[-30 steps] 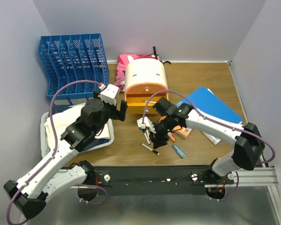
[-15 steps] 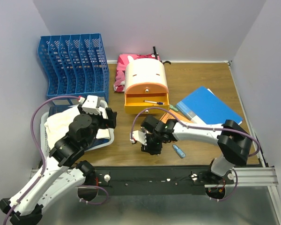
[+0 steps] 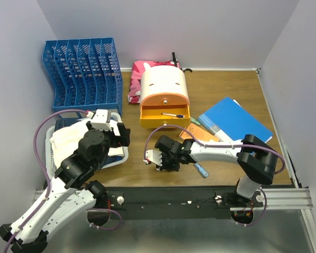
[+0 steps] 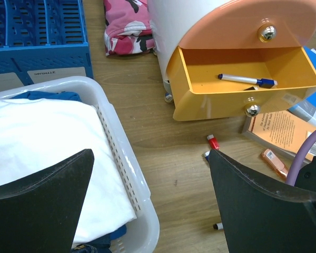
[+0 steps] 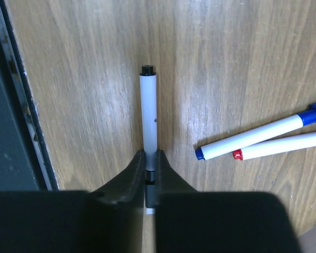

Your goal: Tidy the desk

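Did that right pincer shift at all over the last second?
Yes. The right pincer has moved left and nearer the black front rail, away from the orange drawer box, and now is closed over a white marker.

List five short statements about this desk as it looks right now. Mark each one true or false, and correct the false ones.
1. The orange drawer is open with a pen inside. True.
2. The left pincer grips the white cloth. False: it is open and empty, by the edge of the tray.
3. The right pincer is closed over a white marker lying on the desk. True.
4. The blue file rack stands at the desk's right side. False: it stands in the far left corner.
5. Two more markers, one blue-tipped and one red-tipped, lie side by side. True.
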Robot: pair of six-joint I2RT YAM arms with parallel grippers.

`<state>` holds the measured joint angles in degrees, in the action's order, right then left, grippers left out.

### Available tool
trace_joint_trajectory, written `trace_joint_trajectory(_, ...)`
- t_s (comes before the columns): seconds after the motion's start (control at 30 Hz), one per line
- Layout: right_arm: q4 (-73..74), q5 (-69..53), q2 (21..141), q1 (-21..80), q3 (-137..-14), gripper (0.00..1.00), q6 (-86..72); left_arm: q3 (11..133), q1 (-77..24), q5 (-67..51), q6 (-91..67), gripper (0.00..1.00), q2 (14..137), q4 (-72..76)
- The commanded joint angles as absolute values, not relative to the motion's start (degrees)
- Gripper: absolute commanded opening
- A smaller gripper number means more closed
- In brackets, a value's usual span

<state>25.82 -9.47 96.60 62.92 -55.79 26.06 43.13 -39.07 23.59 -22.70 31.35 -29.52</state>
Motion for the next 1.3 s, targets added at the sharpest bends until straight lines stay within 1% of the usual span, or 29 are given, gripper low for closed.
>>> trace_joint_trajectory(0.0, 25.7, -6.8, 98.4, 64.1, -54.3, 0.01, 26.5, 42.3, -38.8, 26.8, -25.4, 0.99, 30.3, -29.4)
trace_joint_trajectory(0.17, 27.5, -8.0, 98.7, 64.0, -56.0, 0.01, 26.6, 41.4, -38.8, 25.5, -27.4, 0.99, 29.9, -27.6)
trace_joint_trajectory(0.23, 30.2, -11.4, 97.9, 64.0, -58.4, 0.01, 27.2, 41.0, -38.8, 23.2, -27.9, 0.99, 30.0, -27.2)
trace_joint_trajectory(0.33, 36.3, -19.1, 94.1, 63.8, -62.7, 0.01, 32.4, 40.5, -38.9, 19.4, -29.2, 0.99, 30.7, -26.4)
trace_joint_trajectory(0.37, 38.2, -21.2, 93.2, 63.3, -64.3, 0.01, 36.5, 40.3, -38.9, 18.8, -29.9, 0.99, 30.8, -26.2)
trace_joint_trajectory(0.4, 42.1, -23.4, 92.5, 62.8, -65.8, 0.01, 38.3, 40.3, -38.8, 18.3, -30.6, 0.99, 31.1, -26.2)
trace_joint_trajectory(0.5, 50.1, -26.3, 92.3, 59.6, -74.5, 0.01, 43.1, 39.3, -38.8, 15.9, -32.6, 0.99, 31.5, -25.5)
trace_joint_trajectory(0.53, 51.6, -27.0, 92.3, 58.5, -79.3, 0.01, 43.8, 38.5, -38.9, 15.6, -34.0, 0.99, 31.6, -25.2)
trace_joint_trajectory(0.63, 58.7, -30.8, 93.0, 53.3, -87.3, 0.01, 48.7, 36.9, -38.9, 12.9, -35.3, 0.99, 31.8, -23.3)
trace_joint_trajectory(0.67, 59.8, -31.2, 93.2, 50.7, -92.8, 0.01, 50.2, 36.7, -38.9, 12.3, -36.1, 0.99, 31.8, -22.6)
trace_joint_trajectory(0.77, 62.8, -30.8, 94.7, 47.0, -101.1, 0.01, 51.0, 36.4, -38.9, 10.1, -36.6, 0.99, 32.6, -21.9)
trace_joint_trajectory(0.8, 63.0, -29.1, 95.5, 46.3, -105.7, 0.01, 50.9, 36.4, -38.8, 8.8, -36.7, 0.99, 33.1, -21.7)
trace_joint_trajectory(0.9, 61.2, -24.7, 96.6, 44.4, -111.5, 0.01, 50.0, 36.3, -38.8, 7.5, -37.1, 0.99, 34.5, -21.4)
trace_joint_trajectory(1.0, 58.6, -20.5, 97.4, 43.0, -112.1, 0.01, 50.5, 35.9, -38.8, 5.6, -38.1, 0.99, 35.9, -20.7)
trace_joint_trajectory(1.13, 55.4, -17.9, 97.7, 41.5, -111.1, 0.01, 50.1, 35.0, -38.9, 3.8, -39.6, 0.99, 36.9, -19.5)
trace_joint_trajectory(1.27, 52.8, -17.1, 98.1, 40.3, -108.7, 0.05, 49.5, 34.5, -38.8, 2.2, -40.9, 0.99, 38.0, -19.5)
